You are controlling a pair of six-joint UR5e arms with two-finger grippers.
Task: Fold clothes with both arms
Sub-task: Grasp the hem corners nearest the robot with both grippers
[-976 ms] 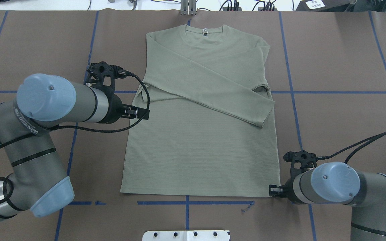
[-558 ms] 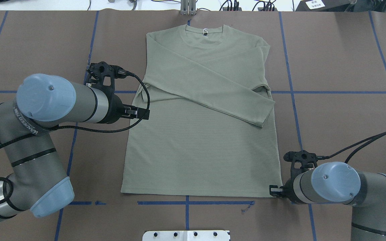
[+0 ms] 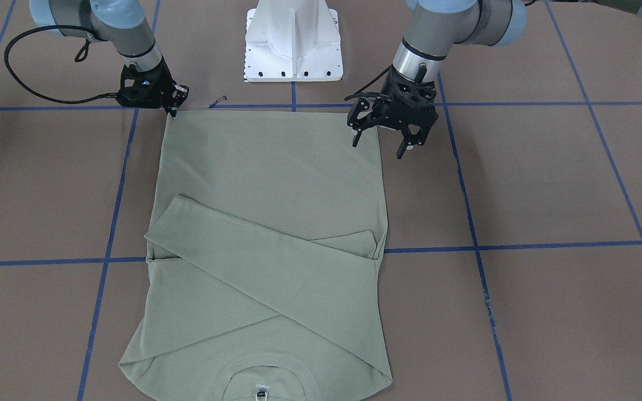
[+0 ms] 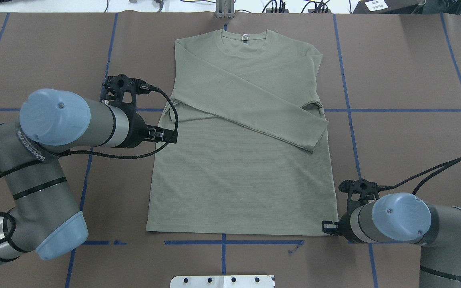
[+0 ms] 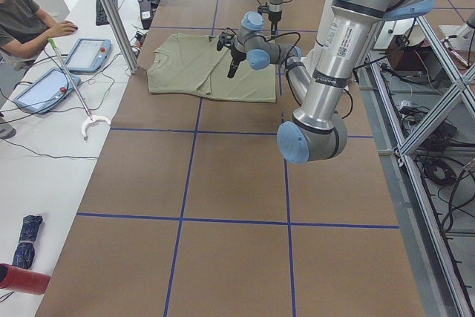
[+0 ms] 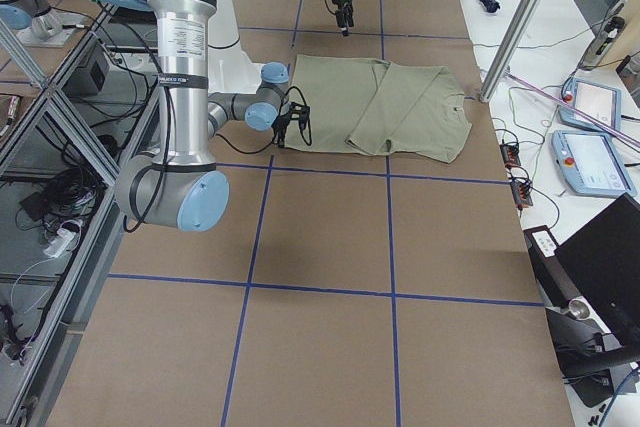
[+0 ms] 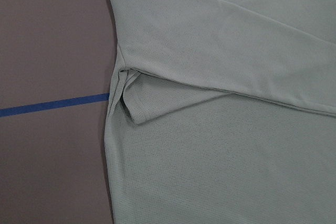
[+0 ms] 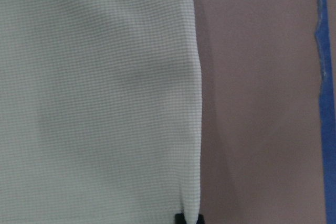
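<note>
The sage-green shirt [image 4: 240,176] lies flat on the brown table, neck at the far edge, both sleeves folded across the chest. It also shows in the front-facing view [image 3: 268,184]. My left gripper [image 3: 378,146] is open and empty, held a little above the shirt's left side edge near the folded cuff [image 7: 128,103]; from overhead it is at the wrist's tip [image 4: 166,136]. My right gripper [image 4: 327,228] is low on the table, shut on the hem's right corner [image 3: 171,110]. Its fingertips [image 8: 187,217] pinch the fabric edge.
The white pedestal base [image 3: 293,39] stands just behind the hem. Blue tape lines [image 4: 350,110] grid the brown table cover. A metal post [image 4: 224,8] stands past the neck. Tablets [image 5: 85,53] and an operator [image 5: 22,16] are at the far side.
The shirt's hem has shifted slightly to the right with my right gripper. The left arm has barely moved.
</note>
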